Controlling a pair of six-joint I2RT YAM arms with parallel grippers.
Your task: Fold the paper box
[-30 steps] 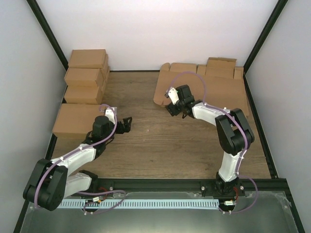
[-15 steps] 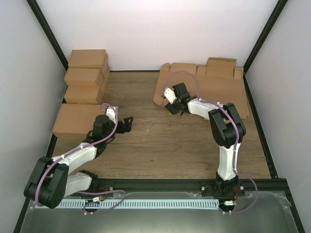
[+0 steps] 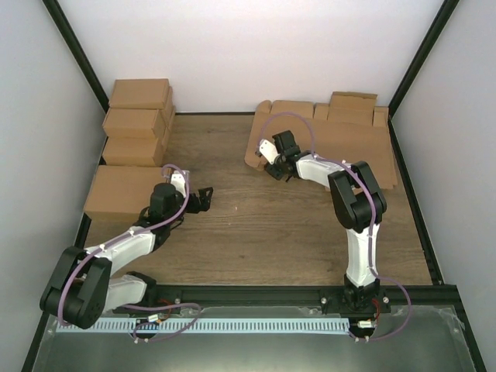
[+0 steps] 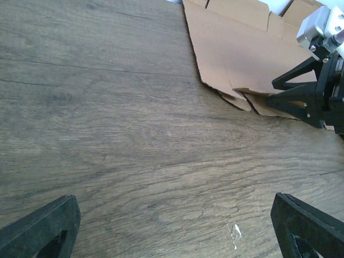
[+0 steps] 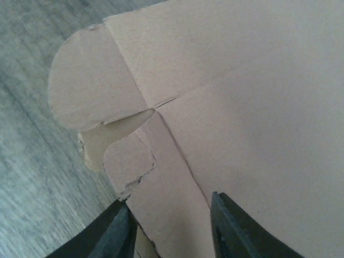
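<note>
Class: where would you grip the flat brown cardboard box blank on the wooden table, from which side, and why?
Probably the near-left corner of the flat brown cardboard box blank, beside its rounded tab, approached low from the wooden table side. It lies flat, so only an edge can be pinched, and that corner looks lifted. The right gripper sits there.

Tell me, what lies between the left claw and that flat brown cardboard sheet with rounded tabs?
Only bare dark wooden tabletop separates the left gripper from the flat brown cardboard box blank, shown in the left wrist view.
</note>
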